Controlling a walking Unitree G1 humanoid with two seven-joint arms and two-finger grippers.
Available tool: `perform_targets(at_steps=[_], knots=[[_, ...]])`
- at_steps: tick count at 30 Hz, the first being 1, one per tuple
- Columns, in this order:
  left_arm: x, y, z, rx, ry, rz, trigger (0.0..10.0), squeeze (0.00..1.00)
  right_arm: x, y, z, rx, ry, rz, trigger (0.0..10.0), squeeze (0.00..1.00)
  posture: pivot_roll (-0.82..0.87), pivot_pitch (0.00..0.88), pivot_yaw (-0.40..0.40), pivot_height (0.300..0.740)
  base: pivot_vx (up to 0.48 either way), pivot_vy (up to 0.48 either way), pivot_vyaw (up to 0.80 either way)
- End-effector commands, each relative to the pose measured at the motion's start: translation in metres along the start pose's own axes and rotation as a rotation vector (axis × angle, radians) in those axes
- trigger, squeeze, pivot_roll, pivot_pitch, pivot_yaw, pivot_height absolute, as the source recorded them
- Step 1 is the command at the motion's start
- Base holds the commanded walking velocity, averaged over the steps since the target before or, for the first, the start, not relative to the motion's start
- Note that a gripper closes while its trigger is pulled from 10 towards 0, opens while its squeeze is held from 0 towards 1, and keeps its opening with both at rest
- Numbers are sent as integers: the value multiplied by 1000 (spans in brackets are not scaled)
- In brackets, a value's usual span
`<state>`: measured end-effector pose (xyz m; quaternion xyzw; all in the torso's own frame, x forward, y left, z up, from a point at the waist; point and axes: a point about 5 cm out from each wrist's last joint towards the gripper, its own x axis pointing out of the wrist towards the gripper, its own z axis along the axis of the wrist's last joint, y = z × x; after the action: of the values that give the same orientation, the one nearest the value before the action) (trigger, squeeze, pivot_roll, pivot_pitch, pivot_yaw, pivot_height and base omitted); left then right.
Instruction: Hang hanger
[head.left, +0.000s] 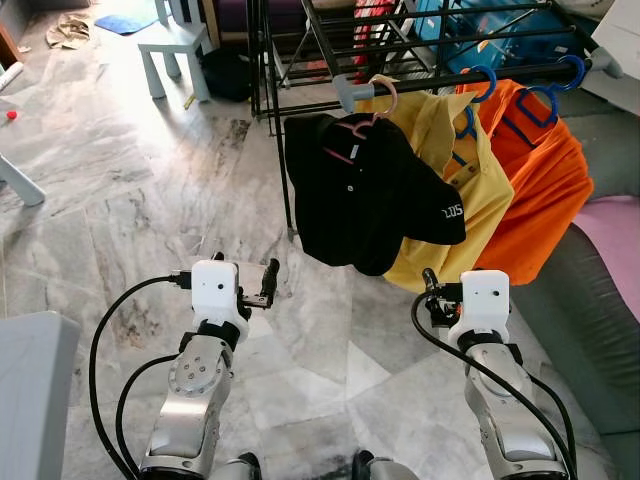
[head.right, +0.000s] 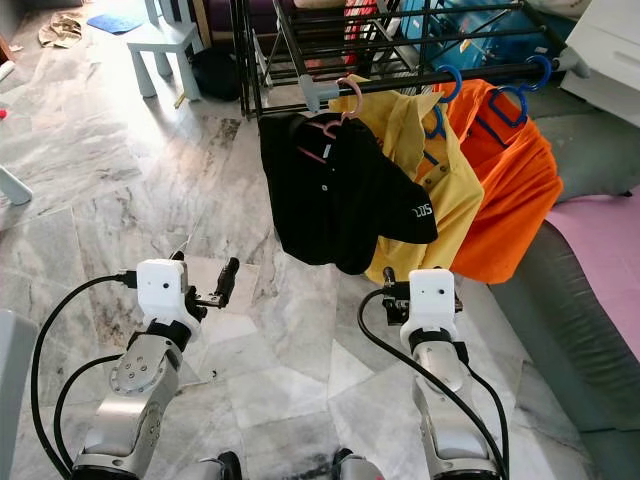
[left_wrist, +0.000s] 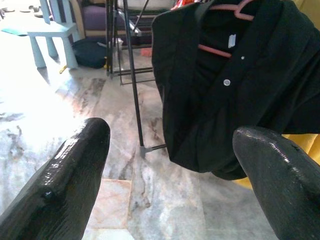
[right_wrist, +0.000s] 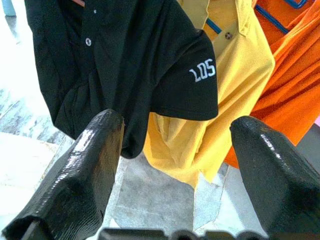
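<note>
Pink hanger (head.left: 362, 128) w/ black polo shirt (head.left: 360, 195) hangs on the dark rail (head.left: 440, 82) of the drying rack (head.left: 330, 50), far centre, hook over the rail near its left end. Right of it on the same rail: yellow shirt (head.left: 470, 190) on a blue hanger (head.left: 480, 80), partly behind the black one, then orange shirt (head.left: 545, 190) on another blue hanger (head.left: 555, 85). White "LOS"-type lettering on the black sleeve.

L gripper (head.left: 268, 283) near left, low over the marble floor (head.left: 120, 180), fingers (left_wrist: 65, 180) spread, nothing between them; points toward the black shirt, apart from it. R gripper (head.left: 432, 290) near right, just below the yellow shirt hem, fingers (right_wrist: 85, 170) spread, empty.

Small light-blue chair (head.left: 175, 45) far left. Grey sofa (head.left: 590, 300) right.
</note>
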<state>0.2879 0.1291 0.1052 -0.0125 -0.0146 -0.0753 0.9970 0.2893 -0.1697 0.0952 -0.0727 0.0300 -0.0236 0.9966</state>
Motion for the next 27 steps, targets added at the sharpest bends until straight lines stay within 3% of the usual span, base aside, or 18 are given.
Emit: perform_targets(at_steps=[1, 16, 24, 27], knots=[[-1, 1, -4, -1, 11, -3, 10000, 0, -2, 0, -1, -16, 5, 12, 10000, 0, -64, 210, -33, 740, 0, 0, 0], [0, 2, -6, -31, 25, 7, 10000, 0, 1, 3, 0, -27, 0, 37, 10000, 0, -61, 200, -39, 740, 248, 0, 0], [-1, 2, -7, -34, 27, 10, 10000, 0, 4, 4, 1, -28, -9, 46, 10000, 0, -56, 190, -43, 740, 355, 0, 690], [-1, 3, -10, -30, 33, 10, 10000, 0, 5, 5, 2, -30, -11, 48, 10000, 0, -55, 188, -43, 740, 421, 0, 0]])
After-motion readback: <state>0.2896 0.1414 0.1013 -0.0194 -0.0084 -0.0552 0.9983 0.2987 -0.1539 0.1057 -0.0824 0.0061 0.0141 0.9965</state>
